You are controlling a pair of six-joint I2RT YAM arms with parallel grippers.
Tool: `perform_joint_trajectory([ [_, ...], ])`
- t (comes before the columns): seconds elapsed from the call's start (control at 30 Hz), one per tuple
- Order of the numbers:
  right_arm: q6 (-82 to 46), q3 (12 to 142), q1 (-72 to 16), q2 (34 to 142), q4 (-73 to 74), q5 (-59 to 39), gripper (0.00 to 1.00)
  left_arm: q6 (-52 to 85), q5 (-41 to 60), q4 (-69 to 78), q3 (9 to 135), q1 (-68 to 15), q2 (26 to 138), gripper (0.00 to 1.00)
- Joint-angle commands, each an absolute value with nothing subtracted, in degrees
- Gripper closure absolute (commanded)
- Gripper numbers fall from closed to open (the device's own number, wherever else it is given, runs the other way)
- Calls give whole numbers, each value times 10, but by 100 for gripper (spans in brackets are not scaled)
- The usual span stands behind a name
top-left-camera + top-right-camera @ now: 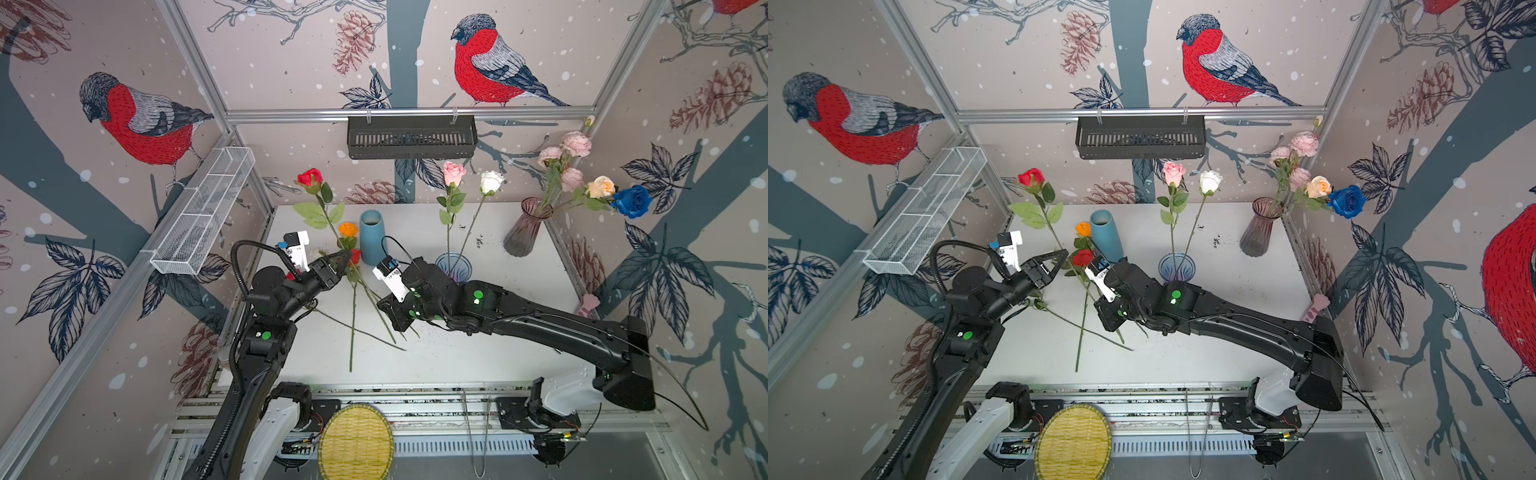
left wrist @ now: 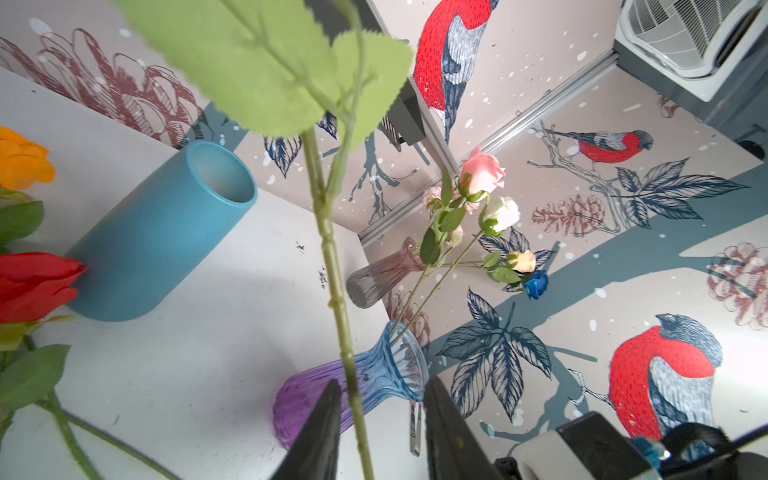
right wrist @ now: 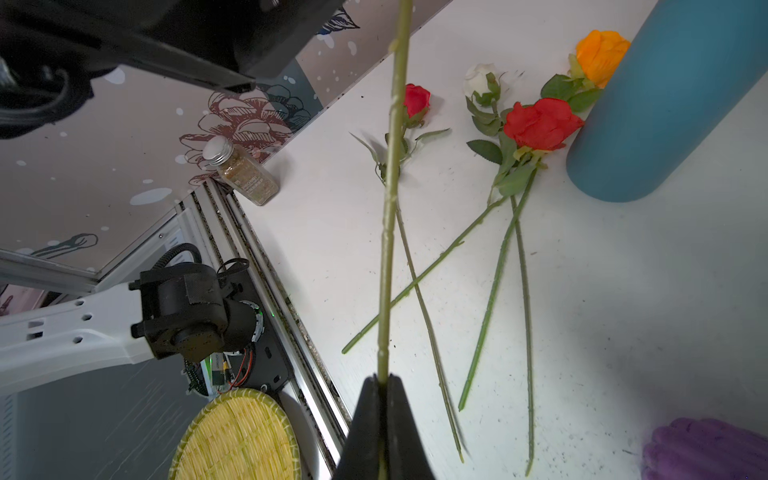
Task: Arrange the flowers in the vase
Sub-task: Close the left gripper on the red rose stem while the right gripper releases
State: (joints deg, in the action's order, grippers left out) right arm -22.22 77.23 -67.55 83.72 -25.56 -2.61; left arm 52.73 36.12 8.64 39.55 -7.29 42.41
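Note:
A red rose [image 1: 309,178] stands tilted over the table, its long stem [image 3: 388,208] pinched near the lower end by my shut right gripper [image 3: 380,379]. Higher up, the same stem [image 2: 332,266] passes between the fingers of my left gripper [image 2: 382,381], whose jaws stand open with a gap on one side. The blue cylinder vase [image 1: 371,241] is empty. A purple-blue glass vase [image 1: 454,266] holds a pink rose [image 1: 453,172] and a white rose [image 1: 491,181]. The smoky glass vase [image 1: 524,228] holds the carnation spray and peach and blue roses. Orange [image 1: 348,229], red [image 3: 540,122] and white [image 3: 480,79] roses lie on the table.
A spice jar [image 3: 243,176] stands at the table's left edge. A woven yellow tray [image 1: 356,442] and metal tongs [image 1: 478,432] lie in front of the table. A black basket [image 1: 411,137] hangs on the back wall, a white mesh basket [image 1: 203,212] on the left wall.

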Motion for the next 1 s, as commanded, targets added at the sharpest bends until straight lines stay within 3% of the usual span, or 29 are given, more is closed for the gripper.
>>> perform_joint_trajectory([
  [0.0, -221, 762, -677, 826, -228, -33, 95, 556, 389, 156, 404, -71, 431, 70],
  [0.27, -222, 753, -678, 817, -225, -46, 95, 552, 387, 151, 401, -71, 436, 71],
  [0.43, -222, 751, -679, 815, -220, -53, 95, 548, 387, 147, 403, -71, 434, 80],
  [0.57, -222, 751, -682, 815, -217, -55, 95, 541, 386, 138, 404, -71, 435, 81],
  [0.7, -226, 746, -679, 812, -218, -53, 87, 545, 392, 145, 408, -71, 434, 100],
  [0.73, -231, 744, -675, 808, -218, -55, 84, 544, 392, 146, 411, -71, 432, 100],
  [0.77, -239, 736, -667, 801, -212, -59, 78, 540, 392, 148, 414, -71, 429, 100],
  [0.8, -250, 723, -656, 789, -201, -61, 44, 534, 390, 149, 417, -71, 424, 100],
  [0.83, -261, 708, -644, 775, -191, -65, 0, 528, 386, 145, 422, -71, 419, 100],
  [0.97, -304, 628, -550, 681, -152, -96, 1, 503, 369, 128, 453, -71, 407, 100],
])
